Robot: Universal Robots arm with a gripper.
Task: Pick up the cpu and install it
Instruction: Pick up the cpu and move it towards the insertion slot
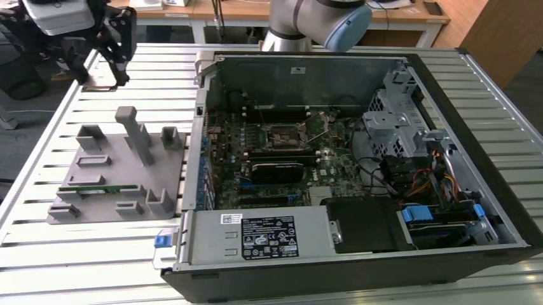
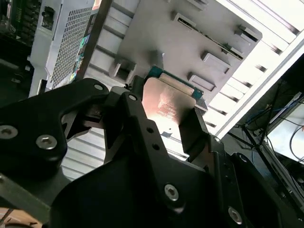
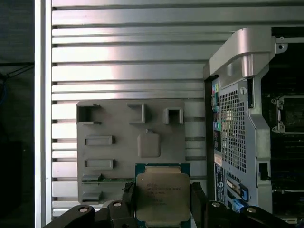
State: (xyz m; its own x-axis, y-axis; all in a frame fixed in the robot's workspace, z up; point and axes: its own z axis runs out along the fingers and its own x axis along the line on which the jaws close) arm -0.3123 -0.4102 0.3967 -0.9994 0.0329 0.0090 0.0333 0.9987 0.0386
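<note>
My gripper hangs at the exterior view's upper left, over the slatted table beyond the grey fixture tray. In both wrist views its black fingers are shut on the cpu, a flat square chip with a silvery top and green rim. The chip is held above the table, near the tray's edge. The black metal-framed socket sits in the middle of the motherboard inside the open computer case, well to the exterior view's right of my gripper.
A long green memory stick lies in a slot of the tray. Upright grey posts stand on the tray. The case wall rises between tray and motherboard. A power supply and cables fill the case's near side.
</note>
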